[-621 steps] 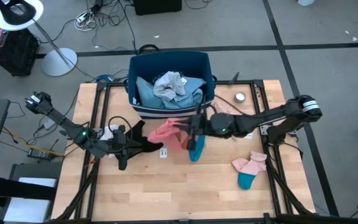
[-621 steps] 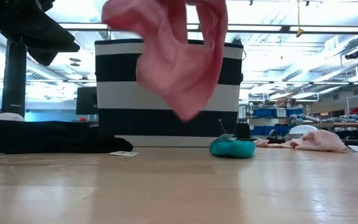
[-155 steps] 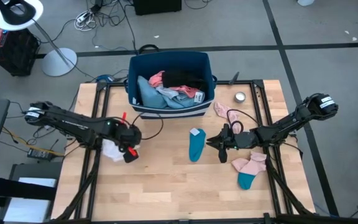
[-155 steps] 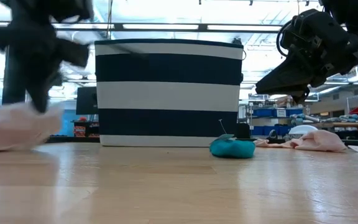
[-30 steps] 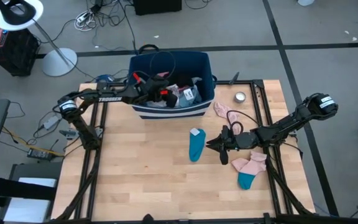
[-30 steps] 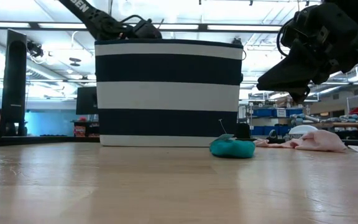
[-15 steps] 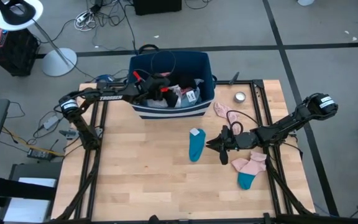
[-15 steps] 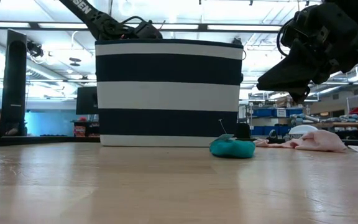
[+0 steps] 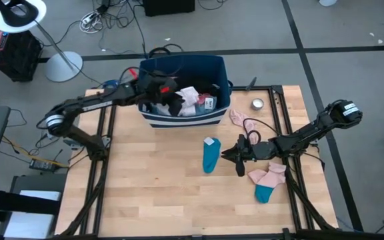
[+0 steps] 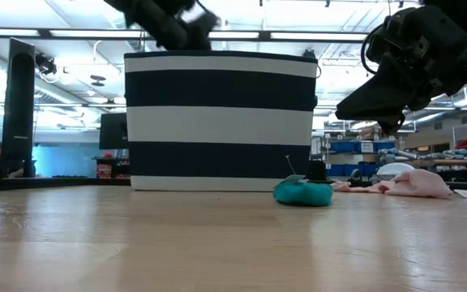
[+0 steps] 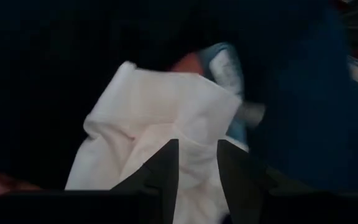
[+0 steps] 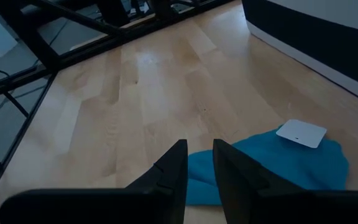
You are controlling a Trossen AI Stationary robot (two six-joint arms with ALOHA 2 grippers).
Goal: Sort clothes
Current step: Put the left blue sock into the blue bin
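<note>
— Where's my left end effector (image 9: pixel 167 92)?
— Over the bin (image 9: pixel 213 119), fingers nearly together above a white garment (image 11: pixel 160 134).
— And my right end effector (image 12: pixel 197 163)?
— Narrowly parted, teal sock (image 12: pixel 272 158) just ahead on the worktop (image 9: pixel 152 187).

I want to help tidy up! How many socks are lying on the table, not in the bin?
3, perhaps more: a teal sock mid-table, a teal-and-pink sock pile near the front right that may hide another, and a pink piece beside the bin, likely a sock.
</note>
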